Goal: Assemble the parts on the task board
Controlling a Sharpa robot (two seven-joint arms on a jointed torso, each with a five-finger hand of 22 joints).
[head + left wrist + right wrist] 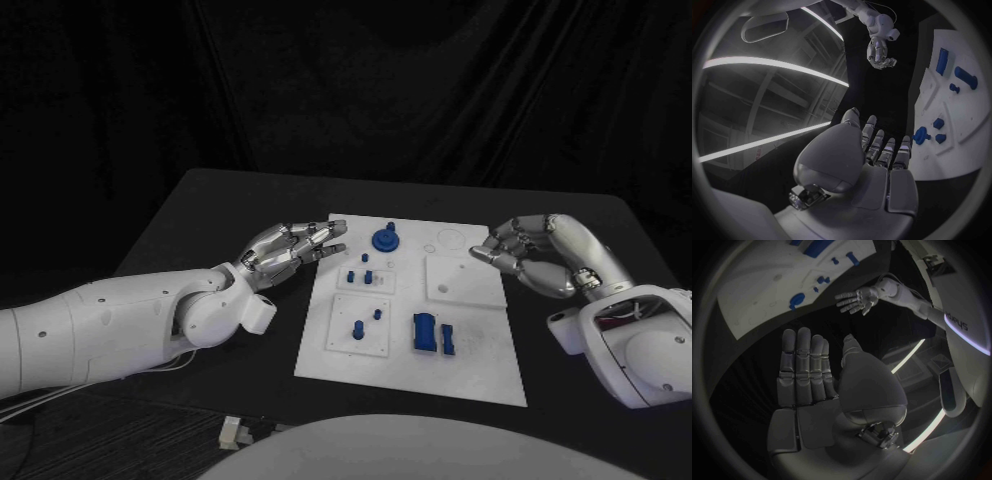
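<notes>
We see both hands released — left hand (293,246) and right hand (537,254) flank the task board (476,360), holding nothing; blue parts (431,333) sit scattered, assembly seemingly barely begun.

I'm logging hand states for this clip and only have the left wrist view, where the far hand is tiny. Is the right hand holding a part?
Observer: No. In the right wrist view the right hand holds nothing; its palm is bare and its fingers are apart.
Reviewer: Where does it sit relative to the task board?
Observer: In the head view it is beside the right edge of the task board, towards the far end. The left hand is opposite it at the left edge, also holding nothing.
</notes>
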